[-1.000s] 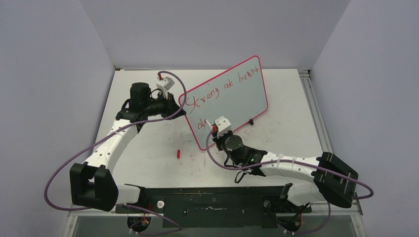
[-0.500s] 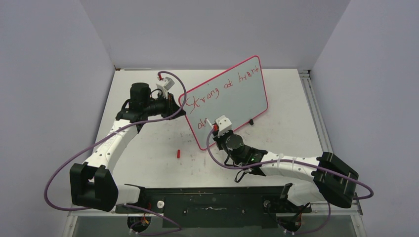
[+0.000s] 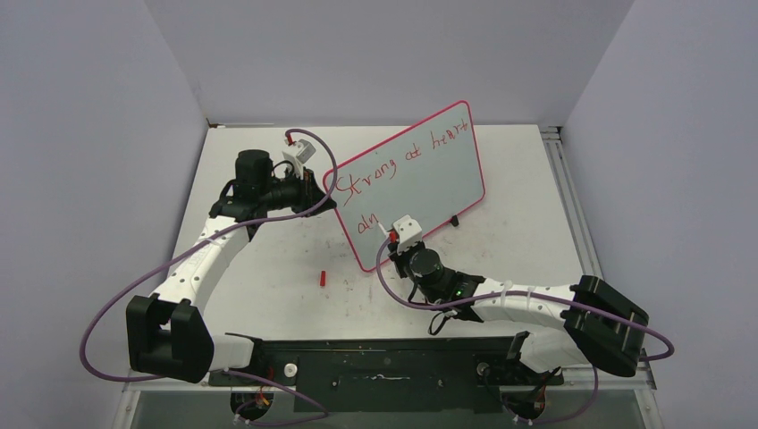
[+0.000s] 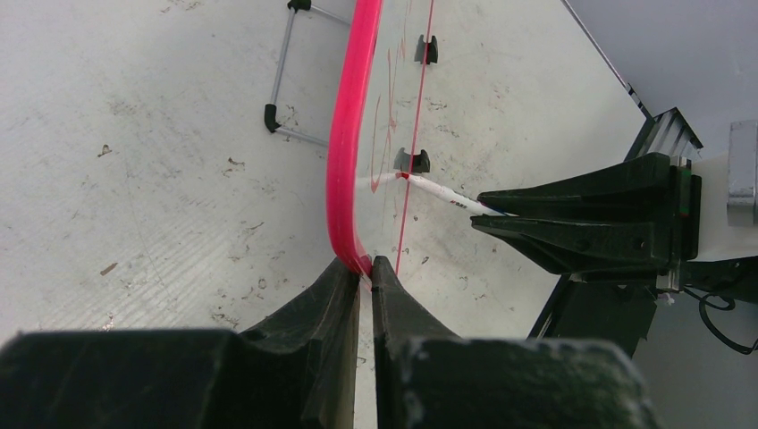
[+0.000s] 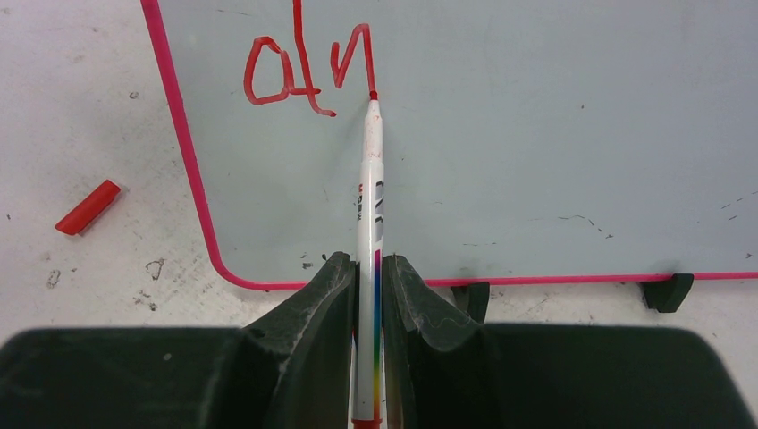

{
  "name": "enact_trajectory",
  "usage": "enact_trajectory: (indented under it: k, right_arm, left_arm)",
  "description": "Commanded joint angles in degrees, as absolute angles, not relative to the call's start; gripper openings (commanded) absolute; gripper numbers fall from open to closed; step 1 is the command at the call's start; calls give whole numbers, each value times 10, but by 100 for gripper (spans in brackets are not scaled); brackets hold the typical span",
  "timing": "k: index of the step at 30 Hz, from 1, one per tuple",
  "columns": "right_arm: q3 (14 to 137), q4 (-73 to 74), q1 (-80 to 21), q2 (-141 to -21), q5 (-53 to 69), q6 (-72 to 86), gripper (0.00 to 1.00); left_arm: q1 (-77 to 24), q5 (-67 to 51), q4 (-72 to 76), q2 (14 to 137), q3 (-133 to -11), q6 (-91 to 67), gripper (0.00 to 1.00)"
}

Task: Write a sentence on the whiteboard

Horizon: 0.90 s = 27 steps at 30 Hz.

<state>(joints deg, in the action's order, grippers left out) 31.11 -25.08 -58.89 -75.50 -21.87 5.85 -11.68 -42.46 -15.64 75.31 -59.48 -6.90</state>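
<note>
A: Left hand [image 4: 365, 268]? Pinched tight on the left rim of the whiteboard [image 3: 438, 183], which stands on its feet on the worktop [image 3: 268, 268].

B: And the right hand [image 5: 368, 264] is clamped on the marker [image 5: 370, 170], tip touching the board's lower left, at the second line of the sentence [image 3: 393, 159]. A red cap [image 3: 322, 277] lies just off the board's lower-left corner.

- A small red cap [image 3: 322, 278] lay flat on the scuffed white desk [image 3: 536, 179], left of its middle.
- A slim white marker [image 5: 369, 179], red-tipped, pointed toward the desk's far edge.
</note>
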Motion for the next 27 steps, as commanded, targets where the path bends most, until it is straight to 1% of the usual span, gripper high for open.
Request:
enact_trajectory:
  k: [1, 11, 17, 27]
  right_arm:
    - [330, -268, -586, -751, -232, 54, 5]
    - [365, -271, -579, -762, -241, 26, 5]
    - [364, -271, -576, -763, -236, 28, 5]
    - [346, -261, -586, -714, -246, 25, 5]
  left_arm:
    - [-118, -438, -131, 735, -598, -69, 0]
    - [-117, -438, -131, 732, -599, -68, 0]
    - [-117, -439, -131, 730, -599, -68, 0]
    - [-117, -438, -131, 731, -598, -68, 0]
